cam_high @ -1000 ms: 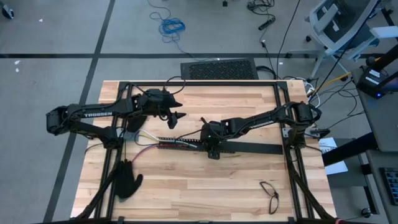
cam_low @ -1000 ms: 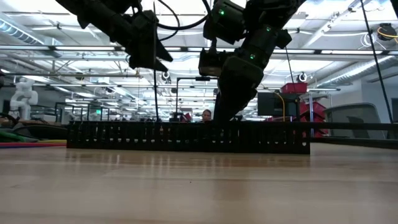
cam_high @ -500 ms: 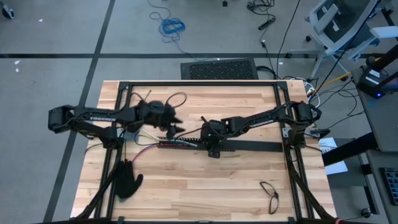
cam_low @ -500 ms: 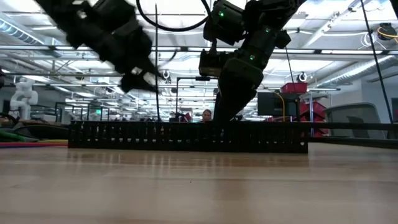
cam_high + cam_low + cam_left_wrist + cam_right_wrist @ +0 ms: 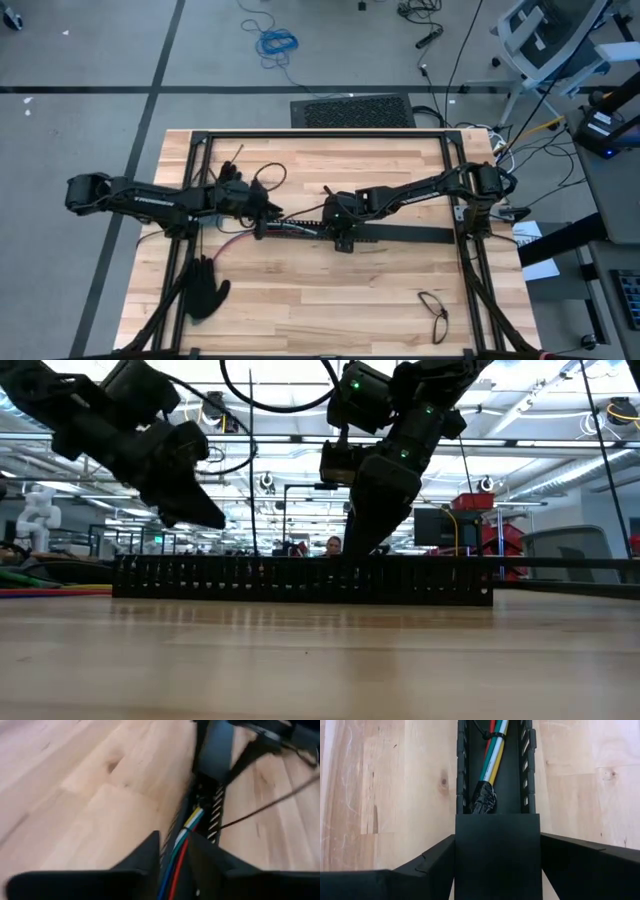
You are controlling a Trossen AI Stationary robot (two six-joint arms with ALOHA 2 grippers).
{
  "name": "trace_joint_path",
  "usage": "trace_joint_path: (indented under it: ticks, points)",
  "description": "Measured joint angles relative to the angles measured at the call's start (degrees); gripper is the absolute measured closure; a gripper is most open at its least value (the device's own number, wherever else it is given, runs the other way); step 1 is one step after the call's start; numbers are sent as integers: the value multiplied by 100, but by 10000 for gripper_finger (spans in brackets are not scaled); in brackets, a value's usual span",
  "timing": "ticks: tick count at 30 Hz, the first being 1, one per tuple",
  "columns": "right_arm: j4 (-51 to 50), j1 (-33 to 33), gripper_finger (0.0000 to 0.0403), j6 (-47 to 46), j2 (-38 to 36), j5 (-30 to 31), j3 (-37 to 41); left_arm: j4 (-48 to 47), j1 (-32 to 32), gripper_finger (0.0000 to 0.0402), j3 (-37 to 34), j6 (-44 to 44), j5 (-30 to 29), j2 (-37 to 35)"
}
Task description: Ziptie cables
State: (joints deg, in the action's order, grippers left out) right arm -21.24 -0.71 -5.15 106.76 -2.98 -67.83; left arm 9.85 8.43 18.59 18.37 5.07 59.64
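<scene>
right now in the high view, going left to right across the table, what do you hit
black glove → left gripper → cables → right gripper → black slotted bar → glasses

My two arms: matte black, jointed segments. Left arm (image 5: 140, 197) bears white lettering. Looping black cable (image 5: 270, 390) overhead; green indicator lights (image 5: 352, 380) near my wrists.

The left wrist view is blurred; the cables (image 5: 176, 851) run out of sight between the left pincer's fingers (image 5: 145, 857), so any grip is untellable.
</scene>
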Motion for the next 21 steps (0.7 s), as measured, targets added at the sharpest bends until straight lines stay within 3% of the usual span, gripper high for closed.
trace_joint_path:
  ticks: [4,8,10,21]
  points:
    - [7,-9,156,-10,0,2,0,238,-108,360,9,-1383,115,327]
    - [3,-9,156,-103,0,-1,0,176,-205,364,41,-2891,404,622]
    - [9,-9,156,-150,0,-3,0,214,-213,353,179,-3239,444,673]
    - [13,-9,156,-168,0,-2,0,94,-11,236,680,-2918,536,808]
